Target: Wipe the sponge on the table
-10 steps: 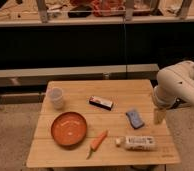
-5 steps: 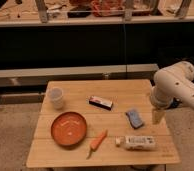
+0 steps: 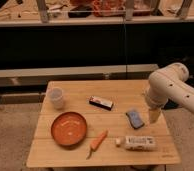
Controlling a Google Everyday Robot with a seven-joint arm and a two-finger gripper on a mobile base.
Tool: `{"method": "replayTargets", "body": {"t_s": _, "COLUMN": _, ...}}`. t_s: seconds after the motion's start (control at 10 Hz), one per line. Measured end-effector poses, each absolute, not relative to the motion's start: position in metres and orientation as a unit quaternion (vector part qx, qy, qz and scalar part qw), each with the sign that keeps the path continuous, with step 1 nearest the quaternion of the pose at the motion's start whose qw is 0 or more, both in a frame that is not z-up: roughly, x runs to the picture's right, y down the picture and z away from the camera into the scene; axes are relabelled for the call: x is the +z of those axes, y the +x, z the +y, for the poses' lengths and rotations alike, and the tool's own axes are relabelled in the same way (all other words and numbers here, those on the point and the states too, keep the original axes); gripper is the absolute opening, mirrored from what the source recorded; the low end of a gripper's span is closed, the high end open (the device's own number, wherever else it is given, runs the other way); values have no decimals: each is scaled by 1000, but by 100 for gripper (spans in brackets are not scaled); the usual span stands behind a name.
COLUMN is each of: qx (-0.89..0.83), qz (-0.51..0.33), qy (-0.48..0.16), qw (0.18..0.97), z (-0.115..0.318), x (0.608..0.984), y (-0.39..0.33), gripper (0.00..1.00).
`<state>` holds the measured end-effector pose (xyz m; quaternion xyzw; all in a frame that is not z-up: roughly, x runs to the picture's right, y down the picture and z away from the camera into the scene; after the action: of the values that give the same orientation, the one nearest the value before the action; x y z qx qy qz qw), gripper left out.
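The small blue sponge (image 3: 135,119) lies flat on the right half of the pale slatted table (image 3: 115,91). My gripper (image 3: 154,115) hangs from the white arm just right of the sponge. It points down over the table's right edge, open and holding nothing. It is well above the height of the sponge.
An orange bowl (image 3: 69,128) sits front left, with a carrot (image 3: 97,141) beside it. A white tube-shaped package (image 3: 140,143) lies near the front edge below the sponge. A black-and-white bar (image 3: 101,103) is mid-table and a white cup (image 3: 56,97) back left. A long grey shelf (image 3: 65,75) runs behind.
The arm and gripper have shifted a little to the left, closer to the sponge. Nothing on the table has moved.
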<state>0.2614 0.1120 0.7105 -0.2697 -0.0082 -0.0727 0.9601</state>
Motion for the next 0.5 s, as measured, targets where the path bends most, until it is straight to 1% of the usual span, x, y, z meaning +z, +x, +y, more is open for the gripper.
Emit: {"method": "replayTargets", "body": {"t_s": 0.5, "qx": -125, "qz": -28, "qy": -260, "qw": 957, "z": 120, "x": 725, "y": 256, "gripper": 80}}
